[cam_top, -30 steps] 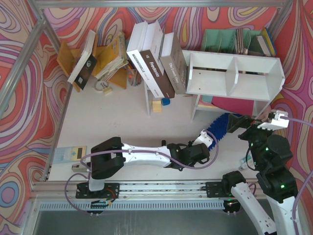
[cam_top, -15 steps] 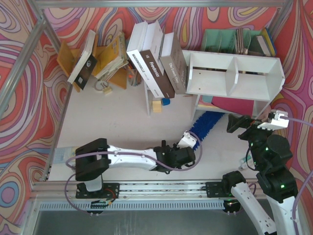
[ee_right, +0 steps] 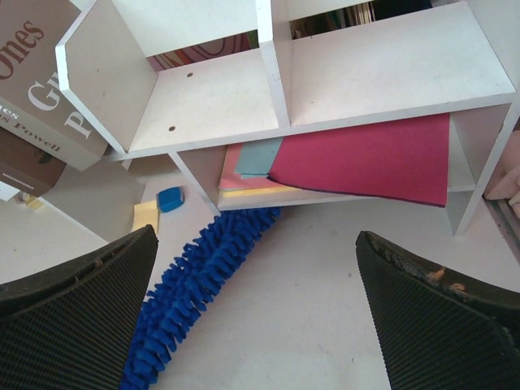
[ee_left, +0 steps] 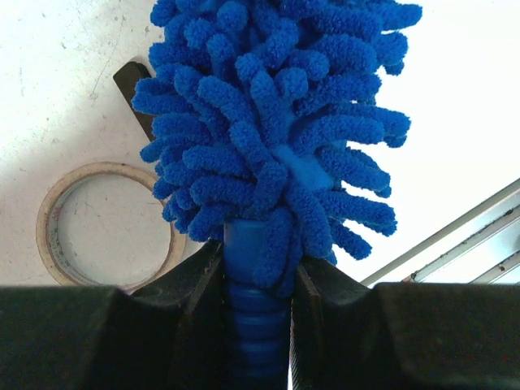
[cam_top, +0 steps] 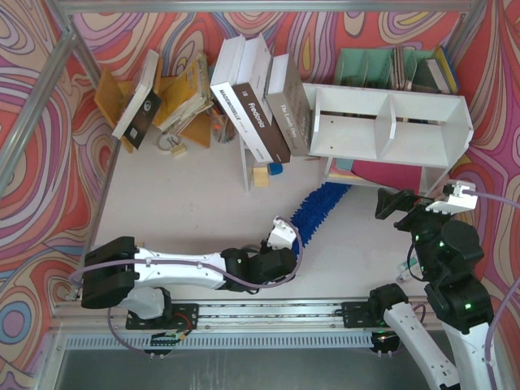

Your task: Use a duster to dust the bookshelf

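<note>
The bright blue fluffy duster (cam_top: 318, 205) lies slanted across the table, its far tip beside the stacked papers under the white bookshelf (cam_top: 388, 122). My left gripper (cam_top: 284, 236) is shut on the duster's ribbed blue handle (ee_left: 253, 325), and the chenille head (ee_left: 272, 122) fills the left wrist view above the jaws. My right gripper (cam_top: 422, 203) hovers open in front of the bookshelf (ee_right: 276, 81), nothing between its fingers (ee_right: 89, 317). In the right wrist view the duster (ee_right: 195, 284) runs past the left finger, apart from it.
Large books (cam_top: 260, 110) lean against the shelf's left side. A pink folder (ee_right: 366, 158) and papers lie under the shelf. A small blue block (ee_right: 169, 199) sits by its leg. A tape roll (ee_left: 106, 223) lies beside the duster. Yellow rack (cam_top: 175, 97) back left, teal organizer (cam_top: 382, 65) behind.
My left arm has swung to the left, drawing the held duster away from the right gripper. The right gripper has stayed open, almost in place.
</note>
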`<state>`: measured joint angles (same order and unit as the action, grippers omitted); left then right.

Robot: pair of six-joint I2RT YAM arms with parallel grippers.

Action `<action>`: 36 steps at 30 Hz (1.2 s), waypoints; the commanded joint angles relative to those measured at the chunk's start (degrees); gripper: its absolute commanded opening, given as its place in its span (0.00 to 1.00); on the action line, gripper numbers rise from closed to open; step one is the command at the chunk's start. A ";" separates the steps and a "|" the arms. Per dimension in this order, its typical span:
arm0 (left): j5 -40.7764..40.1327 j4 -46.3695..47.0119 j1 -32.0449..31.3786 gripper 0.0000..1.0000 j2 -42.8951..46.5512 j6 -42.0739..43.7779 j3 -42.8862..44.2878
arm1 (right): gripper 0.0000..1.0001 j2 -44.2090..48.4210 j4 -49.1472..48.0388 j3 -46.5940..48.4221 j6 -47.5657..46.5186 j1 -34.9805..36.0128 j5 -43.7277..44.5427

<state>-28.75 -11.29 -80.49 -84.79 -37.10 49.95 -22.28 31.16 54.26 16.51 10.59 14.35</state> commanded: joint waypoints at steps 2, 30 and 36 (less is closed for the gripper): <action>-6.50 0.04 0.50 0.00 2.71 -5.80 -2.92 | 0.99 -0.40 -1.68 0.15 -0.28 0.40 -0.24; -1.83 -8.11 0.13 0.00 -3.19 -2.35 9.65 | 0.99 1.12 -0.25 0.50 -0.21 0.40 0.51; -2.06 -6.89 0.16 0.00 -4.73 -1.52 10.47 | 0.99 1.01 -0.35 0.59 0.16 0.40 0.21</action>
<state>-27.07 -20.64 -80.49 -88.88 -39.20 59.42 -21.71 31.20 54.26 16.40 10.59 14.52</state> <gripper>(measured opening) 0.343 0.987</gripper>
